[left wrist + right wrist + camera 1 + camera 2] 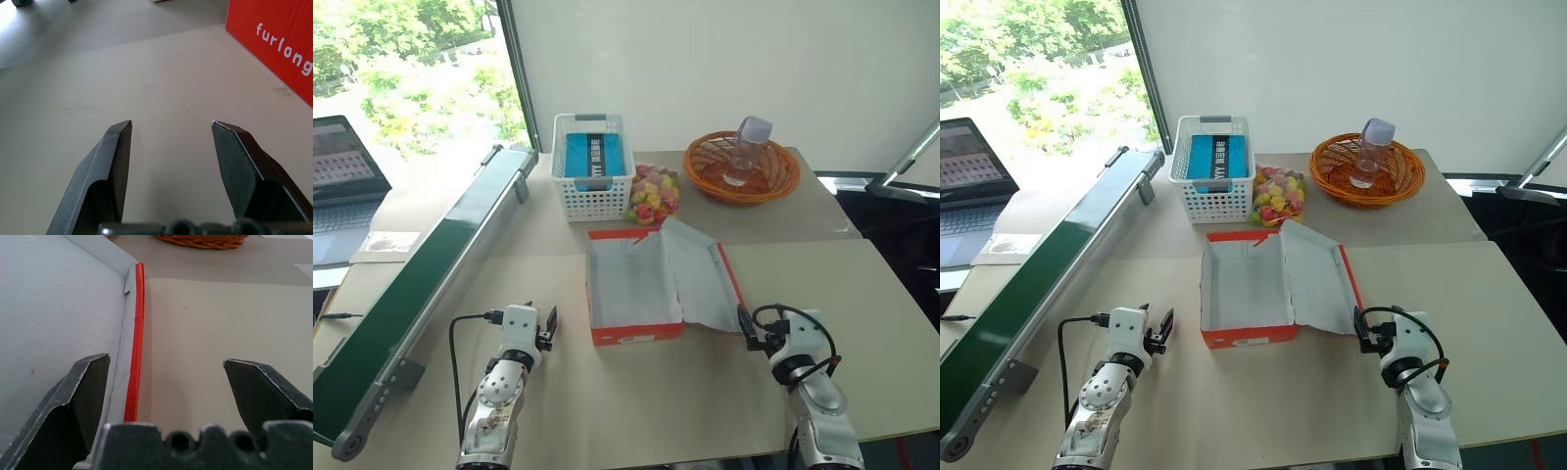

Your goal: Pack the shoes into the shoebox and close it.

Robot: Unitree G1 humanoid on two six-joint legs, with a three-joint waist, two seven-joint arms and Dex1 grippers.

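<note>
On the table point(607, 411) the shoebox point(631, 294) lies open and empty; the left gripper point(548, 328) and right gripper point(744, 323) flank it, jaws apart, holding nothing.

1. A robot test room or lab: a beige work table point(636, 392) stands by a plain white wall.
2. A green conveyor belt point(421, 294) runs along the frame's left.
3. An open laptop point(340, 186) sits far left.
4. A large window point(411, 69), upper left, shows trees.
</note>
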